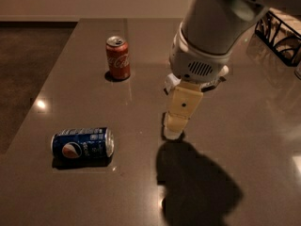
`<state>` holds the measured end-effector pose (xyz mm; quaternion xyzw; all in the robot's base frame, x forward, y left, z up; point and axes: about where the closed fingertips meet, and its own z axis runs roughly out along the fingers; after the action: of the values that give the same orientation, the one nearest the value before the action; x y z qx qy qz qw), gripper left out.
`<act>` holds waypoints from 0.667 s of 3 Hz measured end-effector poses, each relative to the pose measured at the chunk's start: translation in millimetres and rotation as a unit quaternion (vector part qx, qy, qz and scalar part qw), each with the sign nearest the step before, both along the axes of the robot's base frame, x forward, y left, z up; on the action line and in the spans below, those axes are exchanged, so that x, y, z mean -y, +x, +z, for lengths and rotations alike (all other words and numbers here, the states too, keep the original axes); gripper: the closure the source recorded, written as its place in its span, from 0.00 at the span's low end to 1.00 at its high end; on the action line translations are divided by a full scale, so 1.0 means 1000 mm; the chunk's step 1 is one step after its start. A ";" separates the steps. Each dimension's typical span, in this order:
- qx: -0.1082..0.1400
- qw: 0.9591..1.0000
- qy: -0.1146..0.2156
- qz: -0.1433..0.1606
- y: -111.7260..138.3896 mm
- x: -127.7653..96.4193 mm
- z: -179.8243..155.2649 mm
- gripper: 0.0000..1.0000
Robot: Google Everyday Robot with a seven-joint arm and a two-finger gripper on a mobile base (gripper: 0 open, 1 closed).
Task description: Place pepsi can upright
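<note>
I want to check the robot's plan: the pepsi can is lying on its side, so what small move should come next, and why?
Probably move the gripper left in the view, toward the pepsi can. The can lies on its side, and the gripper hangs low over the table to its right, apart from it.

Hand low over mid-desk, to the right of the pepsi can. Bare desk surface between the two. Pepsi can on its side near the front left, with open surface on every side; the way in from above or from the right is unblocked. Red cola can upright toward the back, well apart from the pepsi can. Arm bulks over centre-right and hides the desk behind it. Wire rack at the far right, well away.
</note>
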<state>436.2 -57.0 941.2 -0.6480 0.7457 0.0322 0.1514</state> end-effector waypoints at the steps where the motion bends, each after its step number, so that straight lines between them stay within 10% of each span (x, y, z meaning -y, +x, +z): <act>1: -0.016 0.999 0.003 0.040 -0.006 -0.039 -0.008 0.00; 2: -0.028 0.997 0.007 0.075 -0.020 -0.085 -0.024 0.00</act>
<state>415.8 28.4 917.4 -0.6997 0.6990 0.0664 0.1320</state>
